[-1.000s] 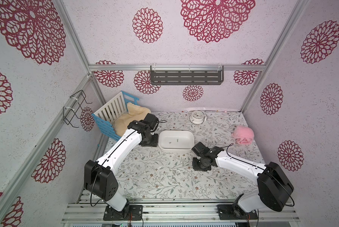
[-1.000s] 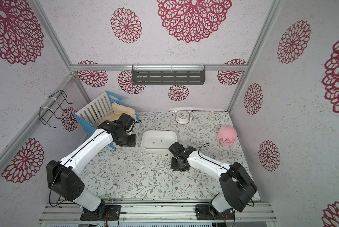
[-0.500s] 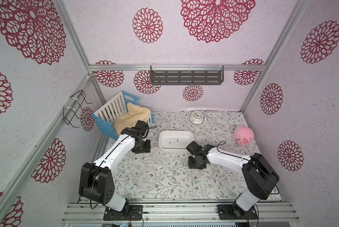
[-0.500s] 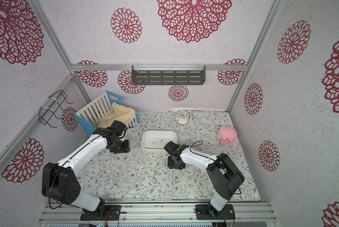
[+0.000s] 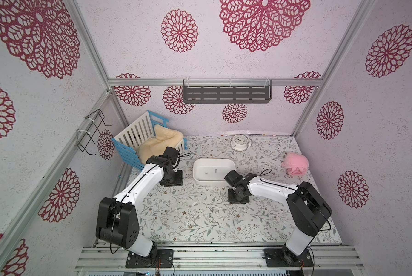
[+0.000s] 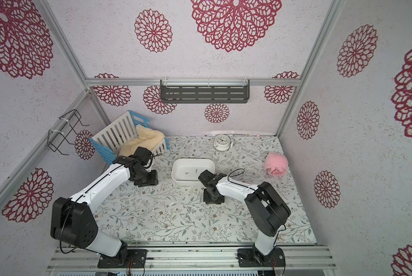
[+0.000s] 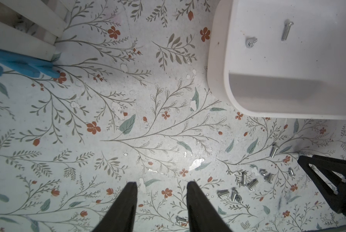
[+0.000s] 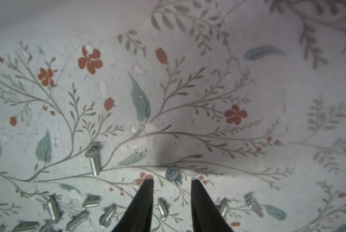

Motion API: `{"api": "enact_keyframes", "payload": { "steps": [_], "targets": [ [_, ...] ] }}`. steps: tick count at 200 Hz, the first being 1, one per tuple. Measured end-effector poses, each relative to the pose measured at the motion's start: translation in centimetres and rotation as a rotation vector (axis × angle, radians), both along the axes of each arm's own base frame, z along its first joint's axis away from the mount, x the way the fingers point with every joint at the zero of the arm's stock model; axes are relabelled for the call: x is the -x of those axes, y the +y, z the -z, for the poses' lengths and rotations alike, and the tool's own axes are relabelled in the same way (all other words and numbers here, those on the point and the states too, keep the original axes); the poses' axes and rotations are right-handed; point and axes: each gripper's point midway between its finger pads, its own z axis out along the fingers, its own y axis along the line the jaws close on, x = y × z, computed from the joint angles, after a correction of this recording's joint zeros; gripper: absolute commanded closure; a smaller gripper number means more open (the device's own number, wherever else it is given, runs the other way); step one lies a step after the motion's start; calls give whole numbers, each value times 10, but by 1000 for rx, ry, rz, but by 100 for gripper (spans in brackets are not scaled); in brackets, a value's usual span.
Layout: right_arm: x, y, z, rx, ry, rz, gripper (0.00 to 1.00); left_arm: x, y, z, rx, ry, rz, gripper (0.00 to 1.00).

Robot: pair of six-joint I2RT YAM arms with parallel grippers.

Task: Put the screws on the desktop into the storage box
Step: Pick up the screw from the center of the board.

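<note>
Your spread, empty right fingers [image 8: 142,206] sit over small silver screws [image 8: 93,164] near the edge of the white plastic tub [image 5: 209,183]; spread left fingers [image 7: 124,204] have backed off the blue crate [image 5: 126,155].

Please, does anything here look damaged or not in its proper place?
Yes. The printed surface of the desktop is chipped: small white patches show where the print has flaked off, for example one chip beside a leaf. Loose screws lie scattered on it; only two are inside the storage box.
</note>
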Motion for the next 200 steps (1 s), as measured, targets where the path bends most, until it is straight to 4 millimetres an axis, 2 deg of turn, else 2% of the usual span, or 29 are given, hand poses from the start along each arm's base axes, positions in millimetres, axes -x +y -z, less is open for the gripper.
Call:
{"api": "enact_keyframes", "payload": {
  "steps": [96, 200],
  "targets": [
    [-3, -3, 12, 22, 26, -21, 73, -1, -1, 6, 3, 18, 2, 56],
    [-3, -3, 12, 21, 28, -30, 93, -1, -2, 9, 1, 26, 2, 58]
  ]
}}
